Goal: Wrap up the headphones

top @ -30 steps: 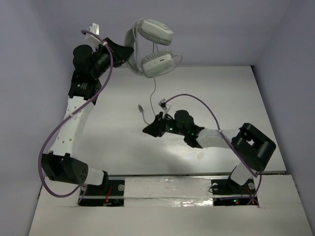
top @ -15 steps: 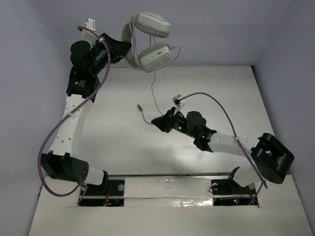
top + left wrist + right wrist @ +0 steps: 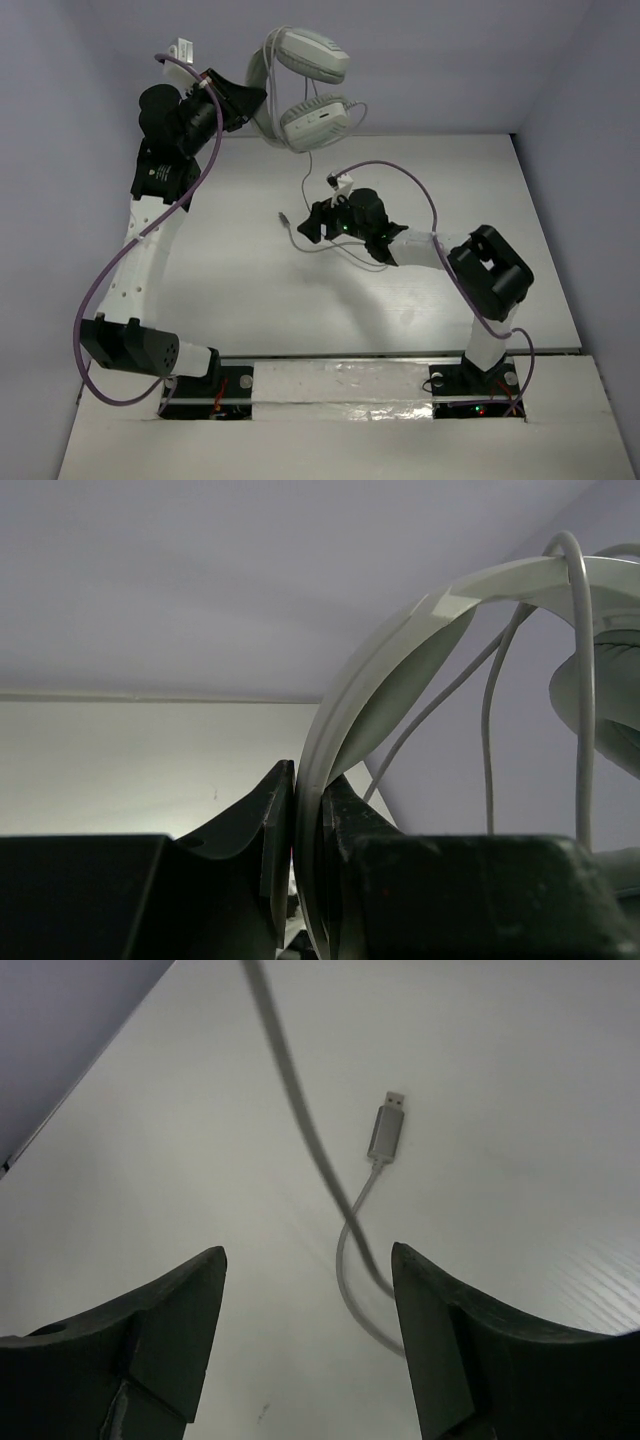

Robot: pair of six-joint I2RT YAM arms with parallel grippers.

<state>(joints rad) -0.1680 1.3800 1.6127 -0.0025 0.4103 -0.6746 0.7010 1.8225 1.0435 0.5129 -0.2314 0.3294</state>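
The white headphones [image 3: 312,88] hang in the air at the back of the table, earcups one above the other. My left gripper [image 3: 252,104] is shut on their headband [image 3: 400,640], which passes between its two fingers [image 3: 308,780]. The thin grey cable [image 3: 306,185] drops from the lower earcup to the table and ends in a small plug [image 3: 285,216]. My right gripper [image 3: 308,228] is open and empty, low over the table just right of the plug. In the right wrist view [image 3: 308,1250] the cable [image 3: 290,1080] and plug [image 3: 385,1132] lie ahead of the open jaws.
The white table [image 3: 200,260] is bounded by pale walls at the back and sides. Purple arm cables [image 3: 400,195] loop over both arms. The arm bases [image 3: 210,385] sit at the near edge.
My right gripper has moved back and left, closer to the plug and the hanging cable. My left arm has held the headphones almost still.
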